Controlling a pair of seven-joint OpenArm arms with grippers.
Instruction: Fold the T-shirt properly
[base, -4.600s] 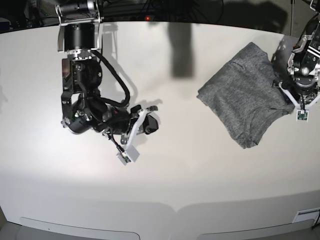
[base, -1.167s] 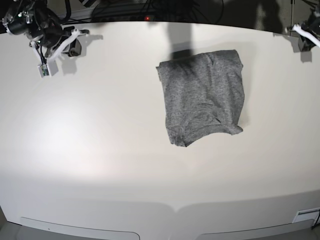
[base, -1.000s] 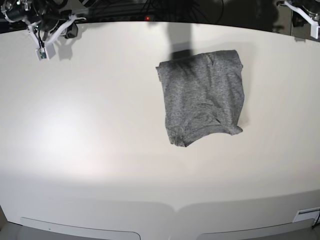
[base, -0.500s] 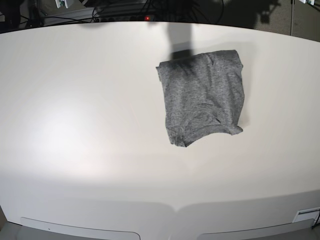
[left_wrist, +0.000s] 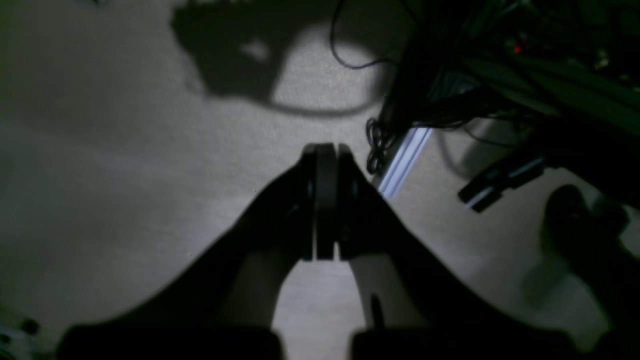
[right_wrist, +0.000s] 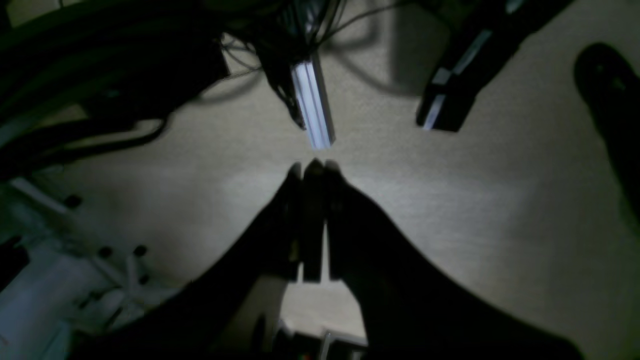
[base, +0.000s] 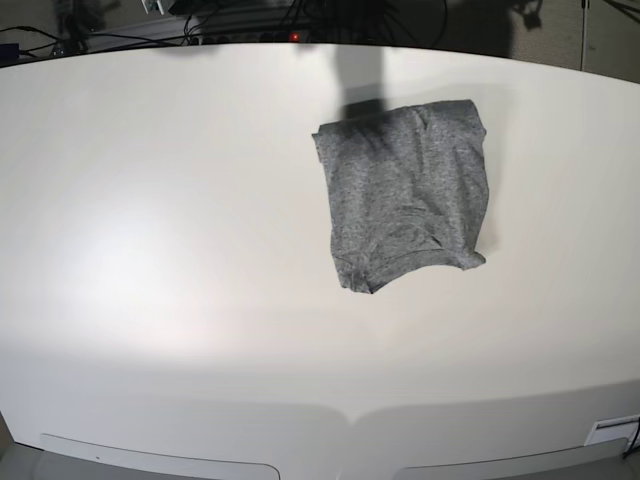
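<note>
The T-shirt (base: 405, 193) lies folded into a rough rectangle on the white table (base: 160, 250), right of centre and toward the back, with a rumpled fold along its near edge. Neither arm shows in the base view. In the left wrist view my left gripper (left_wrist: 325, 150) hangs over carpeted floor with its jaws pressed together and nothing between them. My right gripper (right_wrist: 312, 167) in the right wrist view is likewise shut and empty, above floor. The shirt appears in neither wrist view.
Cables (left_wrist: 450, 75) and a pale rail (left_wrist: 402, 160) lie on the floor beyond the left gripper. The right wrist view shows the same kind of rail (right_wrist: 312, 107), dark cables and a white frame (right_wrist: 75, 280) at lower left. Cables (base: 250, 15) run behind the table.
Both arms have pulled back off the table and out of the base view. The folded shirt has been turned nearly square and shifted to the left.
</note>
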